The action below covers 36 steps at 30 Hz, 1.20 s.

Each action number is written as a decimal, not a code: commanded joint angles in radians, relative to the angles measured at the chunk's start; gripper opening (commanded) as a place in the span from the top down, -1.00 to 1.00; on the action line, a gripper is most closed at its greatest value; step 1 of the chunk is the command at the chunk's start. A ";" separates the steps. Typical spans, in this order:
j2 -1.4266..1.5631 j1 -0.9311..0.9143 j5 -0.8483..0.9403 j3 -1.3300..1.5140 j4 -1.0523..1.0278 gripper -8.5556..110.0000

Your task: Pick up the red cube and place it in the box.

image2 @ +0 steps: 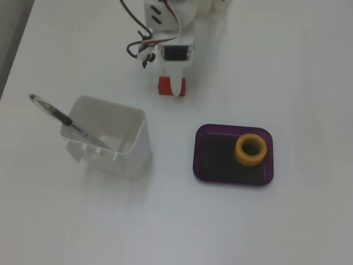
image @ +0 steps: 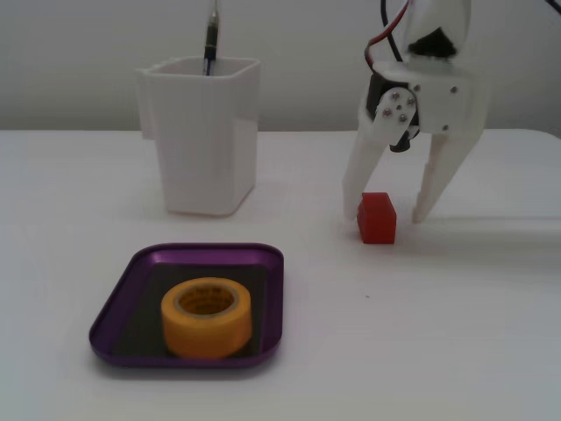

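Gripper (image: 392, 213) partly open, tips at table level, straddling red cube (image: 377, 217) for pinch; nothing gripped yet; cube on table, well apart from box (image: 272, 298); yellow tape roll (image: 206, 317) occupies box floor, leaving free space alongside.

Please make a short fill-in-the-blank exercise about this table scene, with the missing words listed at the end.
1. The yellow tape roll lies inside the ______ tray.
2. The open pincer stands with one finger on each side of the ______ cube.
3. The white container holds a ______.
4. The cube rests on the ______, not in the tray.

Missing words: purple; red; pen; table
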State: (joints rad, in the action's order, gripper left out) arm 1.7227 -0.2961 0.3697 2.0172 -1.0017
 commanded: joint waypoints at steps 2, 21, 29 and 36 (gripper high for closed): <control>-0.058 -0.031 0.014 -0.078 0.037 0.50; 0.107 -0.018 0.009 -0.086 -0.121 0.87; 0.607 0.238 -0.170 -0.055 -0.267 0.86; 0.914 0.508 -0.178 0.199 -0.135 0.86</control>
State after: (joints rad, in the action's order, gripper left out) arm 2.5295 0.1718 0.2025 2.1460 -1.2333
